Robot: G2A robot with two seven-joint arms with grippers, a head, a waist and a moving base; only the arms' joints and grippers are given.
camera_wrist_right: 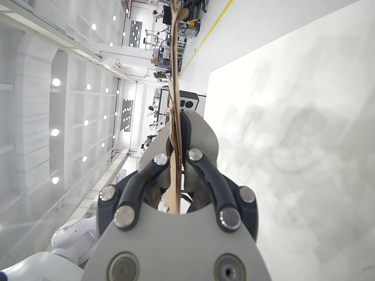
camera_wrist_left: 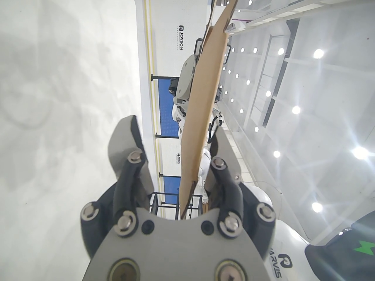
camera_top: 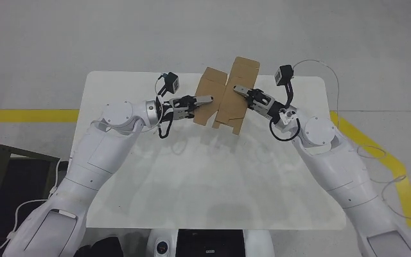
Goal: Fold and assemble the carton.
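Fig.: carton [camera_top: 226, 90] as flat blank, aloft over far part of table [camera_top: 192, 186].
- Right gripper [camera_top: 239, 90] at carton's right side, fingers pressed together on sheet: firm pinch.
- Left gripper [camera_top: 204, 99] at carton's left edge, fingers spread, sheet edge btwn them; 1 pad poss. touching, hard to tell.
- Sheet spans btwn the 2 grippers, each meeting it edge-on.
- Next fold prob. needs left gripper closing on carton.
- Open air round carton; bare table on its near side.
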